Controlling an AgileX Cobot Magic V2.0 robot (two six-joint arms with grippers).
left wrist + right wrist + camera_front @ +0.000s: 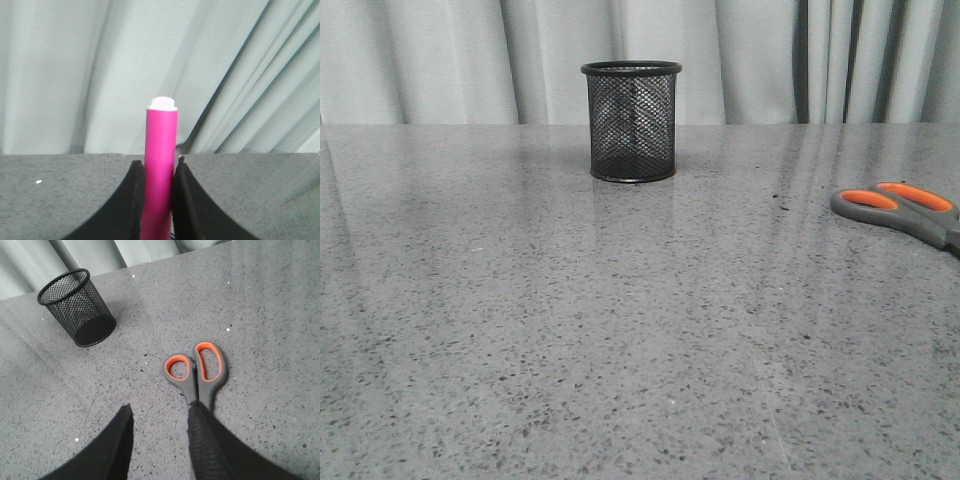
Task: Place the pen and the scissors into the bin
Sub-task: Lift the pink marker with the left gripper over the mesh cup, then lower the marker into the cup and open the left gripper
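The black mesh bin (631, 121) stands upright at the back middle of the table; it also shows in the right wrist view (76, 307). The scissors (898, 209) lie flat at the right edge, grey handles with orange lining, blades out of frame. In the right wrist view the scissors (197, 371) lie with their handles toward the bin, their blades hidden under one finger. My right gripper (160, 410) is open and empty above the table, one finger (205, 435) over the scissors. My left gripper (158, 167) is shut on the magenta pen (160, 165), its white end pointing away from the jaws.
Grey speckled table (620, 330) with pale curtains (440, 60) behind it. Neither arm shows in the front view.
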